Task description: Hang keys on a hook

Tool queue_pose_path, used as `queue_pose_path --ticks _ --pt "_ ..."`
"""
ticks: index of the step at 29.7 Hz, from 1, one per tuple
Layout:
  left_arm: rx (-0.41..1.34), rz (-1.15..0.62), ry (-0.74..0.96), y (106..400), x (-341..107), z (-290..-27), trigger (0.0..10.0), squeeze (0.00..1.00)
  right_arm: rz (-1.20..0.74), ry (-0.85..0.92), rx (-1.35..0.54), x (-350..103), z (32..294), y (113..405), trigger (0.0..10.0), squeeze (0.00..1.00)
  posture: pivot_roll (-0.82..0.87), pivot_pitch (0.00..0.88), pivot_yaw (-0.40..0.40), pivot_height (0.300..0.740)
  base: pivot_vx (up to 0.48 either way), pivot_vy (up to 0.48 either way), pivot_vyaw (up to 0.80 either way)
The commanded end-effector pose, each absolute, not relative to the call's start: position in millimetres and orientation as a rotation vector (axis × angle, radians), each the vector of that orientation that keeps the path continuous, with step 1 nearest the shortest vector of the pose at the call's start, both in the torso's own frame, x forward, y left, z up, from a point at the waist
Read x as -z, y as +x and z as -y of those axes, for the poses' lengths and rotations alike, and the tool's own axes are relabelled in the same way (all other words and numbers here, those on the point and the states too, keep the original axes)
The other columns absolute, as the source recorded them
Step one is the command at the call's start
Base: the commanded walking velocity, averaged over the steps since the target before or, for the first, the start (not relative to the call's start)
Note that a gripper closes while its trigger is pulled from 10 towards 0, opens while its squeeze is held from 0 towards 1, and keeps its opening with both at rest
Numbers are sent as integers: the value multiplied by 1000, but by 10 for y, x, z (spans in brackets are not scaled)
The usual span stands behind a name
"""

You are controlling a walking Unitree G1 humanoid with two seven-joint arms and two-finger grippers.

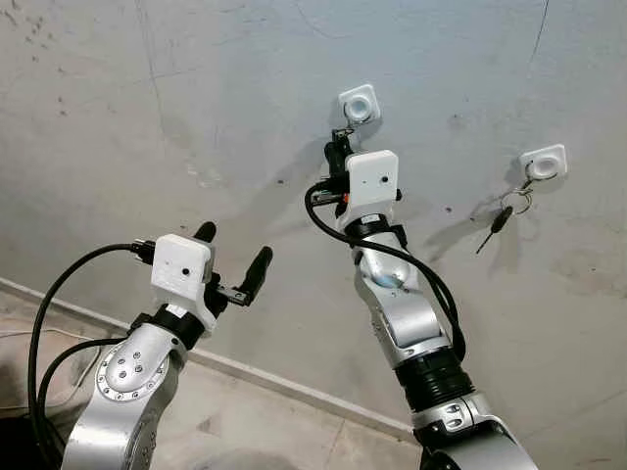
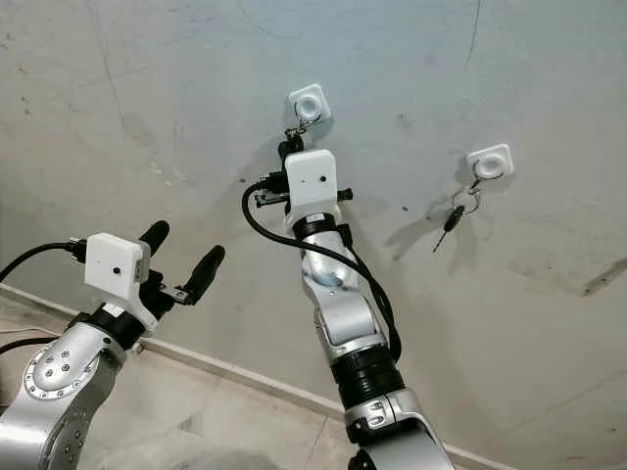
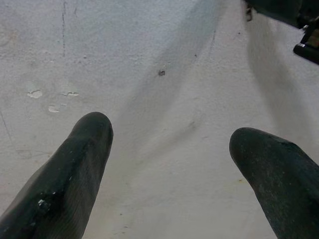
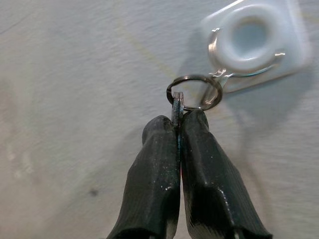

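Observation:
My right gripper (image 1: 340,145) is raised against the wall just below a white square hook (image 1: 359,104). In the right wrist view its fingers (image 4: 159,164) are shut on the flat head of a key (image 4: 177,104). The key's metal ring (image 4: 195,92) joins a thin wire clip that curves around the white hook (image 4: 254,37). Whether the clip rests on the hook I cannot tell. My left gripper (image 1: 234,247) is lower and to the left, open and holding nothing, pointing at bare wall (image 3: 164,99).
A second white hook (image 1: 544,162) further right on the wall carries another ring with a dark key (image 1: 498,221) hanging from it. The grey plaster wall meets a pale floor along a skirting line (image 1: 255,372). A black cable (image 1: 49,294) loops beside my left arm.

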State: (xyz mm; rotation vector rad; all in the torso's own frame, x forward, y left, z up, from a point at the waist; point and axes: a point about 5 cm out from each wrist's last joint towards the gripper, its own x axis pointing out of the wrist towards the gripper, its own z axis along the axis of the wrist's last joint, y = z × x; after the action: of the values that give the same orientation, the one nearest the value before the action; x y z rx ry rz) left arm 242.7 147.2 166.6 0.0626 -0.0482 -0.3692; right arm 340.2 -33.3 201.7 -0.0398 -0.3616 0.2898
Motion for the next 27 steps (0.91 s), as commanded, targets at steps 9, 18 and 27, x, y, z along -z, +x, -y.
queue_pose_path --ticks 9,18,27 --pt "388 40 61 2426 -1635 -1411 10000 0 303 -56 -315 -1854 319 3339 10000 0 292 62 -151 740 0 0 0" --pt "394 40 59 2429 -1638 -1394 10000 0 282 -78 -305 -1774 357 3312 10000 0 289 66 -149 740 0 0 0" --pt "389 55 56 2482 -1666 -1374 10000 0 317 -156 -284 -1709 367 3258 10000 1000 286 68 -151 740 0 0 0"
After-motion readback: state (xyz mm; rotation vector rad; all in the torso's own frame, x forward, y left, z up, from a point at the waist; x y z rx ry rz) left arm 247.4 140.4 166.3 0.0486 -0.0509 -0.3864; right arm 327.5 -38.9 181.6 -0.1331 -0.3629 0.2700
